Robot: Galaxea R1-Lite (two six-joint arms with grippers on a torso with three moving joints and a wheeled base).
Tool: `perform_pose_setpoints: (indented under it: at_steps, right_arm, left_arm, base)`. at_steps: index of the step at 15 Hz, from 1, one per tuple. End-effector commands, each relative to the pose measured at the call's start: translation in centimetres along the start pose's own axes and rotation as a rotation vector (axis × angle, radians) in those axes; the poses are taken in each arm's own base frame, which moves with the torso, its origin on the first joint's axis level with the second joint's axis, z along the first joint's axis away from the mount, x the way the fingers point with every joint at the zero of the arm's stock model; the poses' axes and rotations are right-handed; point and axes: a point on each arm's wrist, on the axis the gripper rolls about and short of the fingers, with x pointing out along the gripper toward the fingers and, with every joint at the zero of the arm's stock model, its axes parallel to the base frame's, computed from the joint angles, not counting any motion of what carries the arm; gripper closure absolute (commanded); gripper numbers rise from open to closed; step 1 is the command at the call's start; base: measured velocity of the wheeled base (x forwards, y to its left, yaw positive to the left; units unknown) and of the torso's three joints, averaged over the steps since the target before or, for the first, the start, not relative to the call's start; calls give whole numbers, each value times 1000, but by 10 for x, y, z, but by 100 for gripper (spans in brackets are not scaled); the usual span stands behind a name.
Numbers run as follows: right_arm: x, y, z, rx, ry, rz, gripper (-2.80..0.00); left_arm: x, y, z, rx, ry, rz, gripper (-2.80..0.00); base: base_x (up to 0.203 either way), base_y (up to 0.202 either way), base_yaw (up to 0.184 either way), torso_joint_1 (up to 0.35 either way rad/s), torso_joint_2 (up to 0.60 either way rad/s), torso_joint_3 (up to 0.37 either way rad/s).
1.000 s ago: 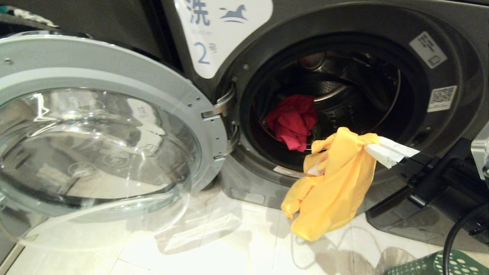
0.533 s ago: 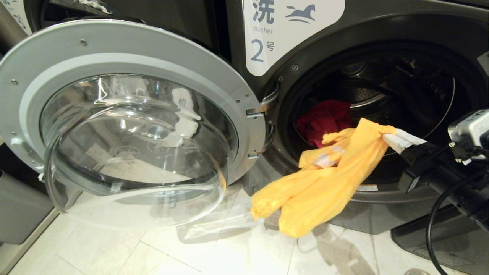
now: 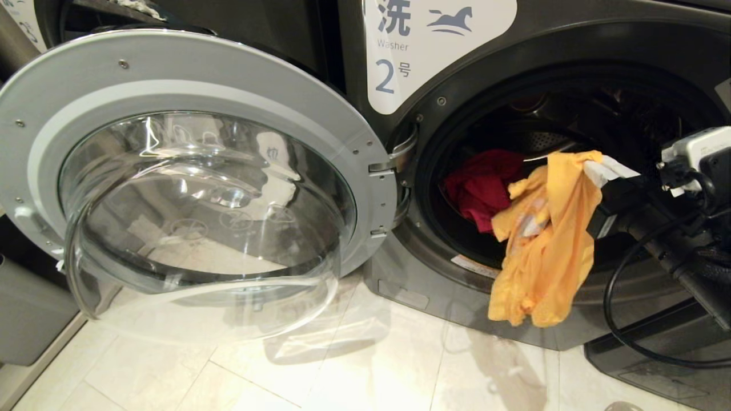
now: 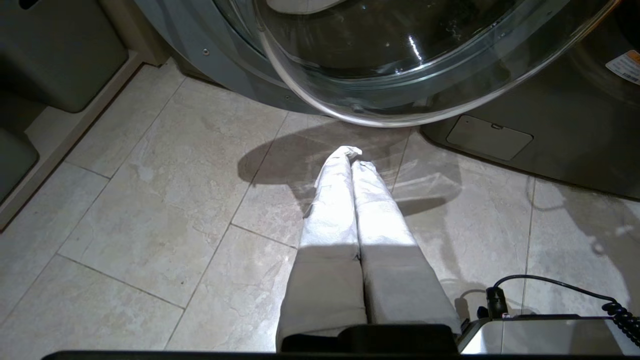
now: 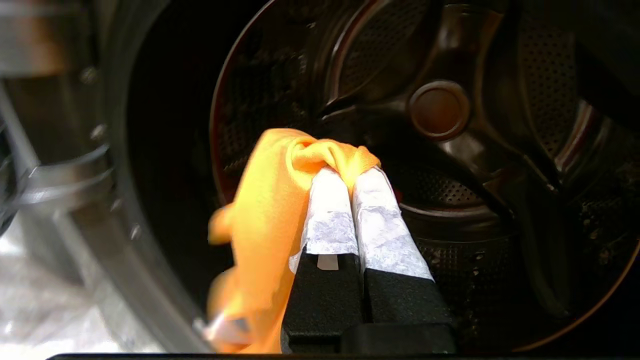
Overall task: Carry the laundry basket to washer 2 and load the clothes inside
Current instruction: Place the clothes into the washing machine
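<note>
Washer 2 [image 3: 559, 40], dark grey with a white label showing a blue horse and the numeral 2, stands with its round glass door [image 3: 188, 188] swung wide to the left. A red cloth [image 3: 482, 188] lies inside the drum. My right gripper [image 3: 594, 165] [image 5: 345, 172] is shut on a yellow-orange cloth [image 3: 542, 245] [image 5: 265, 215], which hangs down in front of the drum opening. The drum's back wall [image 5: 440, 107] shows straight ahead of the fingers. My left gripper [image 4: 350, 152] is shut and empty, low over the floor tiles under the door. The laundry basket is out of view.
The open door's glass bowl [image 4: 400, 60] juts out low over the pale tiled floor [image 3: 285, 371]. A black cable [image 3: 617, 308] loops from my right arm. A grey panel [image 3: 28, 314] stands at far left. A small service flap [image 4: 490, 137] sits low on the washer's front.
The view shifted left at first, then held. My right gripper sank slightly and moved toward the drum mouth; the yellow-orange cloth swung in from trailing out left to hanging straight down.
</note>
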Motion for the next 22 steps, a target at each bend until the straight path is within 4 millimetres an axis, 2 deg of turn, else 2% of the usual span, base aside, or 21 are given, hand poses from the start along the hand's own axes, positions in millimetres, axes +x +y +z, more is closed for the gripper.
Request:
perform_pose_setpoints:
  at_steps: [1,5,9,13,17,20,22]
  right_arm:
    - [14,1,-5,7,3,-43,0]
    - [50,1,-17,14,24,-173,0]
    - [90,1,-17,27,-36,-236,0]
    - [112,5,-23,32,-57,-262,0]
    - [130,14,-47,32,-33,-267,0]
    - [152,20,-61,35,-102,-297,0]
    - [163,27,-79,7,-111,-305,0]
  left_arm:
    - [0,0,0,0,0,0,0]
    - [0,0,0,0,0,0,0]
    - [0,0,0,0,0,0,0]
    - [0,0,0,0,0,0,0]
    - [0,0,0,0,0,0,0]
    - [0,0,0,0,0,0,0]
    - [0,0,0,0,0,0,0]
  base:
    - [0,0,0,0,0,0]
    - [0,0,0,0,0,0]
    - [0,0,0,0,0,0]
    - [0,0,0,0,0,0]
    - [0,0,0,0,0,0]
    - [0,0,0,0,0,0]
    - [0,0,0,0,0,0]
